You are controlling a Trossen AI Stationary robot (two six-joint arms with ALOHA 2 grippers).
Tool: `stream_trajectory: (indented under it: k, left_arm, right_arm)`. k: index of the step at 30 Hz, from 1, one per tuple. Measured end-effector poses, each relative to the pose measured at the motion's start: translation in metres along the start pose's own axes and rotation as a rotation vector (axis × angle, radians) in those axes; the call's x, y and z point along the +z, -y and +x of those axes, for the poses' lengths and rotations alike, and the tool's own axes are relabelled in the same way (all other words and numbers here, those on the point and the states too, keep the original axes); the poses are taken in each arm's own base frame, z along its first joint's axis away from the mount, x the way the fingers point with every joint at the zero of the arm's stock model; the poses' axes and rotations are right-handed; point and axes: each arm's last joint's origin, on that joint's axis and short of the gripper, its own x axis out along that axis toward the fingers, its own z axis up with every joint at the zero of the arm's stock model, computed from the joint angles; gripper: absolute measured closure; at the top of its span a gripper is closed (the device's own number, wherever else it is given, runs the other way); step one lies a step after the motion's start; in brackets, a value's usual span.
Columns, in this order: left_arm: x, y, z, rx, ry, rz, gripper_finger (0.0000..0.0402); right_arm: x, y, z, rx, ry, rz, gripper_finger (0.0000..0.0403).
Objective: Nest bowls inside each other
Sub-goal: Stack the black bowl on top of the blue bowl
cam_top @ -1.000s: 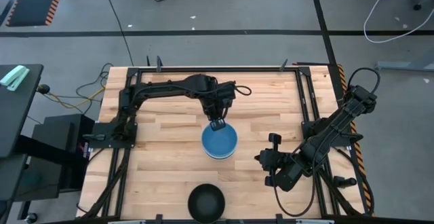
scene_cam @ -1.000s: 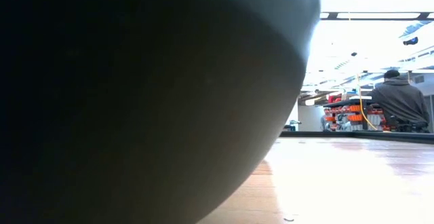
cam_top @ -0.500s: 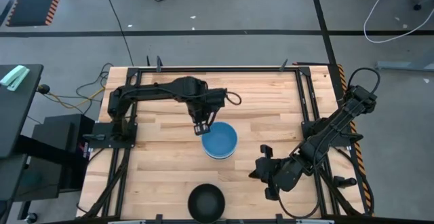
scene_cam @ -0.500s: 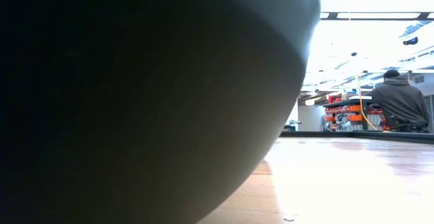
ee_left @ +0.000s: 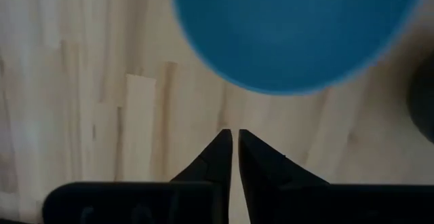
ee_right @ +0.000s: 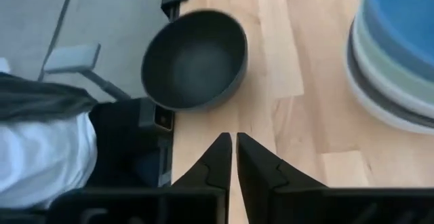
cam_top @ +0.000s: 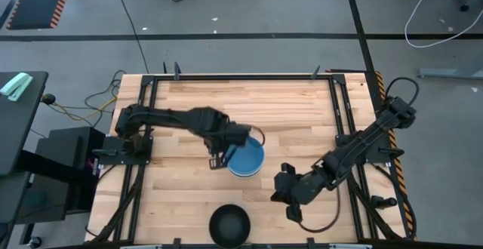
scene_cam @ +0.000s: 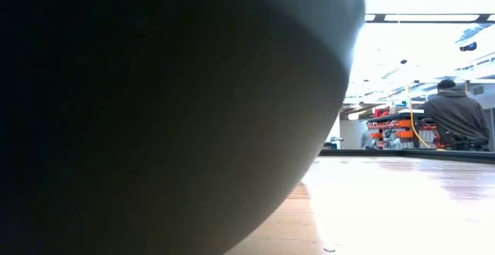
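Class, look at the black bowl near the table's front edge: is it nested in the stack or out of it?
Out. The black bowl sits alone on the table, apart from the stack topped by the blue bowl.

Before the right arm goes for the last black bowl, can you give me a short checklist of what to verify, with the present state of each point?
1. Black bowl stands alone, upright, near the table's front edge: ok.
2. Stack with the blue bowl on top sits mid-table: ok.
3. Left hand is beside the stack, holding nothing: ok.
4. Right hand points toward the black bowl, fingertips almost together, so too narrow for a rim: not ok.
5. Path between right hand and black bowl is bare wood: ok.
6. Low view is blocked by a dark rounded shape: cannot tell.
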Motion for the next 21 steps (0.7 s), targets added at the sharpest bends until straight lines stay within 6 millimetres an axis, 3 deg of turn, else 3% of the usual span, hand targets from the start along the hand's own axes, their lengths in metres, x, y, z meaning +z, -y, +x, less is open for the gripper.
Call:
stream_trajectory:
  k: [8, 16, 21]
  left_arm:
    - [-0.026, 0.045, -0.017, 0.115, 0.062, 0.084, 0.0378]
    - [-0.063, 0.058, -0.063, 0.218, 0.297, -0.023, 0.0366]
    - [-0.082, 0.072, -0.078, 0.247, 0.398, -0.013, 0.0371]
  right_arm:
    - [0.0, 0.012, 0.042, -0.016, -0.114, -0.012, 0.0361]
    - [0.023, 0.008, 0.073, 0.002, -0.167, -0.075, 0.0361]
    - [0.031, 0.005, 0.096, -0.004, -0.223, -0.11, 0.0361]
